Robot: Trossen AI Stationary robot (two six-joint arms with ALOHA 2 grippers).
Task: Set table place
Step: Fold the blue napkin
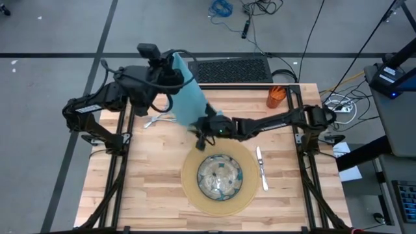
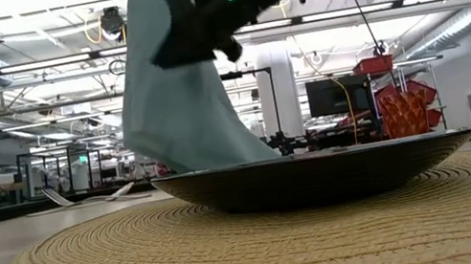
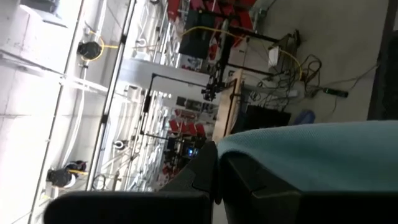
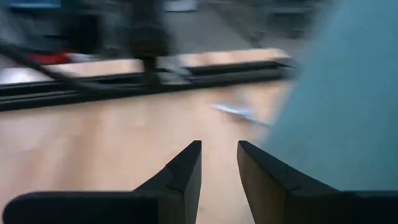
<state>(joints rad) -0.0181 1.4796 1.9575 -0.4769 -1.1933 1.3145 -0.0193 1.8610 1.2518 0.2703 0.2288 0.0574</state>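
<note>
A teal napkin (image 1: 188, 97) hangs from my left gripper (image 1: 170, 65), which is raised over the table's far left part and shut on it. My right gripper (image 1: 203, 134) stands open by the napkin's lower part, nothing between its fingers (image 4: 186, 168). The napkin (image 4: 336, 93) shows just beside one finger. A patterned glass bowl (image 1: 220, 177) sits on the round tan mat (image 1: 188, 188). A knife (image 1: 262, 169) lies right of the mat. Silver cutlery (image 1: 159, 120) lies at the far left. An orange cup (image 1: 276, 96) stands at the far right. My left gripper pinches the napkin's upper end (image 3: 249, 146) between its two shut fingers, which point about level. The cloth hangs below the fingers in a long drape (image 2: 180, 93). Its lower end is hidden behind the bowl (image 2: 311, 172). My right gripper: I cannot tell whether it touches the napkin.
Black frame rails (image 1: 120, 162) run along the table's left and right sides. A keyboard (image 1: 231, 70) lies beyond the far edge. Bare wood (image 1: 149, 188) shows left of the mat and along the near edge.
</note>
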